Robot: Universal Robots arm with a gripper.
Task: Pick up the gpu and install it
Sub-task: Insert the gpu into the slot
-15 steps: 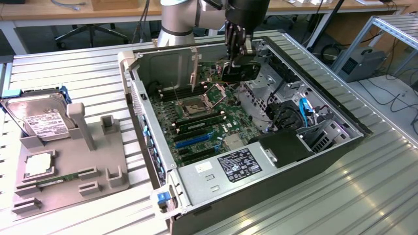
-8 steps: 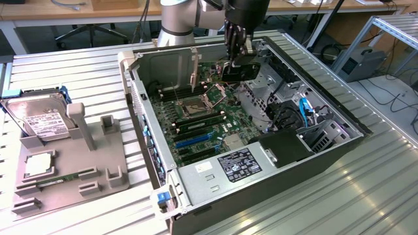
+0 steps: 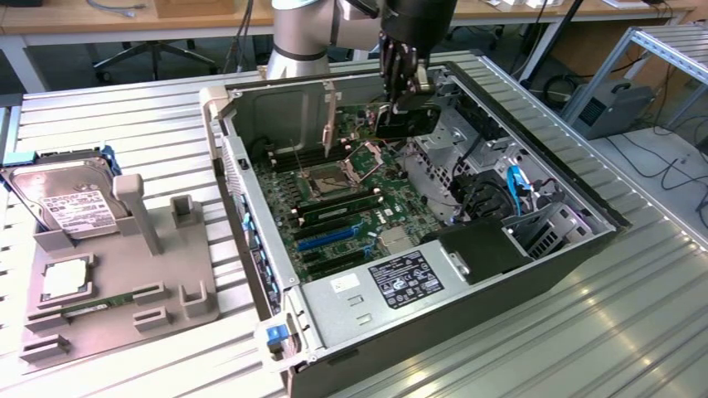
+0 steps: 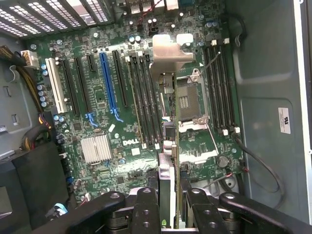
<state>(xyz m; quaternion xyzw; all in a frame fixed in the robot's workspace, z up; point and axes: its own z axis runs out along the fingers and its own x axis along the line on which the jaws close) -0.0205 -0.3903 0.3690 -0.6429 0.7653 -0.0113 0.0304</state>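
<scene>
- Way over on the exterior view's left, the gray fixture point(image 3: 111, 327) holds the parts that aren't in play. The hard drive point(image 3: 69, 203) leans in its cradle and the narrow memory stick point(image 3: 94, 308) lies low in a groove. Each part seems to get its own pocket, probably so the arm can find it at a known spot.
- Next over, the open case point(image 3: 249, 240) lies on its side. That turns the motherboard point(image 3: 332, 207) face up, so the slots can be reached from straight above.
- On the board, the CPU socket point(image 3: 328, 178) looks open. The expansion slots look bare, the long blue slot point(image 4: 108, 83) included.
- The gripper point(image 3: 400, 87) hangs over the far end of the case, just to the exterior view's right of the socket. It's clamped on the gpu point(image 4: 166, 180), with one finger on each flat face.
- The card hangs edge-on from the fingers, with its silver bracket point(image 4: 168, 56) at the end away from them. Pinching the faces probably keeps the edges free for seating.
- It isn't in any slot. In the wrist view it lines up over the memory slots beside the socket, with the blue slot well off to one side — so this reads as carrying, not seating.
- On the exterior view's right, the drive cage and a blue cable point(image 3: 515, 182) crowd that side, which is likely why the arm works over the open board.
</scene>
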